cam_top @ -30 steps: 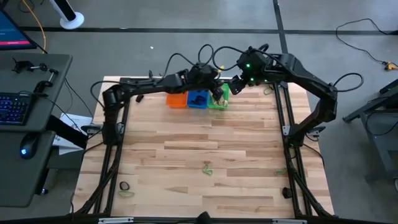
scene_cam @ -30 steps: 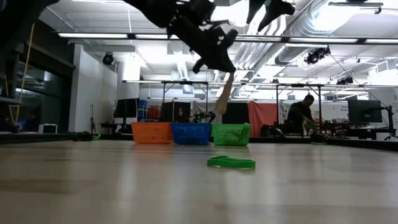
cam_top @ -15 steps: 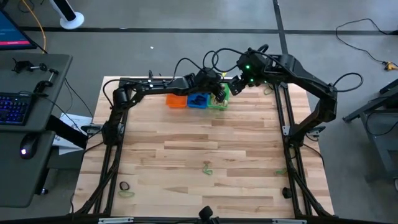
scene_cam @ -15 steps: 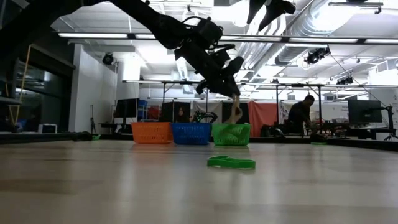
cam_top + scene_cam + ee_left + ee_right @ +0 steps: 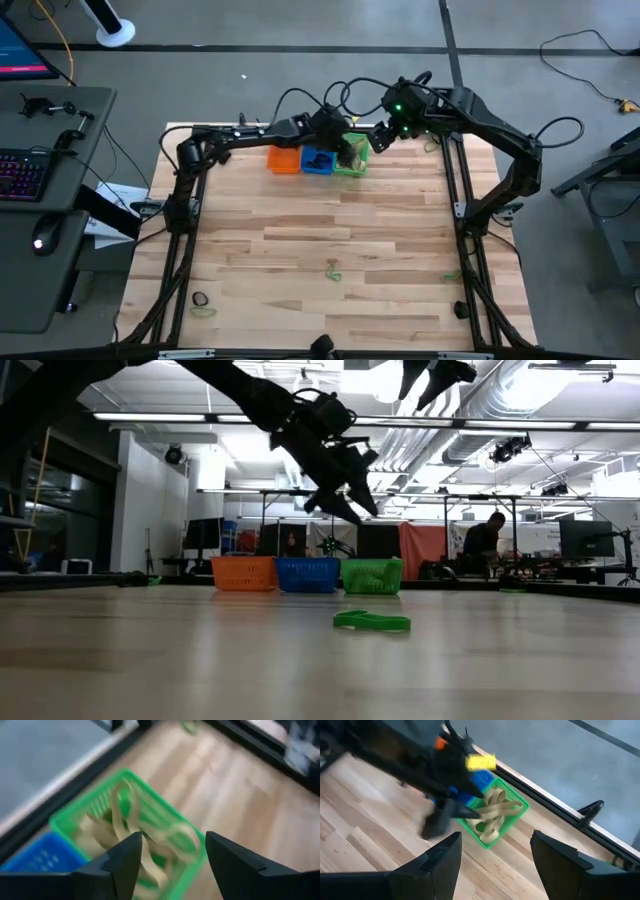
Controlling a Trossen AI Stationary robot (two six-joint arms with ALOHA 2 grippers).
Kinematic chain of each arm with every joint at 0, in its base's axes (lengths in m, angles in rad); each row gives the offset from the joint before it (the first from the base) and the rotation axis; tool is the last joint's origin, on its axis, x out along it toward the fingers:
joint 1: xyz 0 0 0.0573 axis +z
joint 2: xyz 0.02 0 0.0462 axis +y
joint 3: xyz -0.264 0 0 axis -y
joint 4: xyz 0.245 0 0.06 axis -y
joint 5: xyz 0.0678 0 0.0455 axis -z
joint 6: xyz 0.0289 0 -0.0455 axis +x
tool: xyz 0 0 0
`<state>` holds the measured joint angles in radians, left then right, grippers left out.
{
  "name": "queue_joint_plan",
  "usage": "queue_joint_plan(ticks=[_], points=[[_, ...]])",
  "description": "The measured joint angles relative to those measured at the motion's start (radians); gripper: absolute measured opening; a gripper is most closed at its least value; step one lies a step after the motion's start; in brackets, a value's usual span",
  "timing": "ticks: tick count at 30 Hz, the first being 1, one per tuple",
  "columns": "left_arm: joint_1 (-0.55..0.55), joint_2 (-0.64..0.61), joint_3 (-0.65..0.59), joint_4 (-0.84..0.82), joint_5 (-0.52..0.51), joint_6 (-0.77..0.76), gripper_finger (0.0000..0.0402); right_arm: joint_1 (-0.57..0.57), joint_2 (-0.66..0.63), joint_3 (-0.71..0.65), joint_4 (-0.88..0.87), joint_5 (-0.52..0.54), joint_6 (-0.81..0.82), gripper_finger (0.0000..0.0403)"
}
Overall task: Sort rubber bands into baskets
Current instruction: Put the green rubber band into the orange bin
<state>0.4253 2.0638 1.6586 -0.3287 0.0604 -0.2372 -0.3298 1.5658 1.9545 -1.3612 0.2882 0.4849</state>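
My left end effector (image 5: 172,851) hung open and empty over the green basket (image 5: 75,817), placed there to drop tan rubber bands (image 5: 125,812) inside. My right end effector (image 5: 495,851), also open and empty, waited near the same basket at the high view's upper centre.

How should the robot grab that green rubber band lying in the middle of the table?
Probably from straight above: the green rubber band lies flat on the bare wooden table with nothing beside it. Pinch across one strand of the loop, where a finger can likely slip inside.

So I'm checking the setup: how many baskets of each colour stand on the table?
Orange basket: 1
Blue basket: 1
Green basket: 1
Total: 3
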Motion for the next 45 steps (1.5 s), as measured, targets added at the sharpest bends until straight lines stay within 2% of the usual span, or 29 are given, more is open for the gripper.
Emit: queue_joint_plan(ticks=[4, 7, 11, 15, 17, 21, 27, 30, 33, 36, 40, 45], points=[[0.000, -0.075, -0.024, -0.247, 0.107, 0.068, 0.0213, -0.017, 0.000, -0.013, -0.073, -0.002, -0.044, 0.0226], [-0.020, -0.173, -0.135, -0.314, 0.137, 0.083, 0.0213, -0.032, 0.000, -0.060, -0.114, -0.039, -0.063, 0.0226], [-0.066, -0.417, -0.421, -0.137, 0.145, -0.024, 0.0214, -0.037, -0.015, -0.200, -0.079, -0.141, -0.120, 0.0226], [-0.136, -0.692, -0.722, 0.075, 0.125, -0.238, 0.0214, -0.036, -0.039, -0.379, 0.000, -0.268, -0.174, 0.0226], [-0.177, -0.818, -0.826, 0.149, 0.064, -0.324, 0.0214, -0.030, -0.052, -0.463, 0.031, -0.347, -0.177, 0.0226], [-0.233, -0.995, -0.950, 0.164, -0.084, -0.426, 0.0214, 0.017, -0.086, -0.609, 0.061, -0.502, -0.121, 0.0226], [-0.226, -1.105, -0.989, 0.176, -0.202, -0.429, 0.0214, 0.214, -0.162, -0.810, 0.099, -0.645, 0.107, 0.0226], [-0.198, -1.105, -0.989, 0.216, -0.198, -0.374, 0.0214, 0.348, -0.188, -0.904, 0.115, -0.688, 0.316, 0.0226], [-0.167, -1.103, -0.989, 0.248, -0.170, -0.339, 0.0214, 0.496, -0.194, -0.997, 0.124, -0.787, 0.521, 0.0226], [-0.143, -1.102, -0.989, 0.253, -0.142, -0.318, 0.0214, 0.646, -0.191, -1.093, 0.180, -0.884, 0.656, 0.0226], [-0.123, -1.102, -0.989, 0.253, -0.138, -0.285, 0.0214, 0.790, -0.189, -1.208, 0.316, -0.890, 0.780, 0.0226], [-0.111, -1.102, -0.989, 0.253, -0.138, -0.286, 0.0214, 0.859, -0.169, -1.282, 0.393, -0.890, 0.824, 0.0226]])
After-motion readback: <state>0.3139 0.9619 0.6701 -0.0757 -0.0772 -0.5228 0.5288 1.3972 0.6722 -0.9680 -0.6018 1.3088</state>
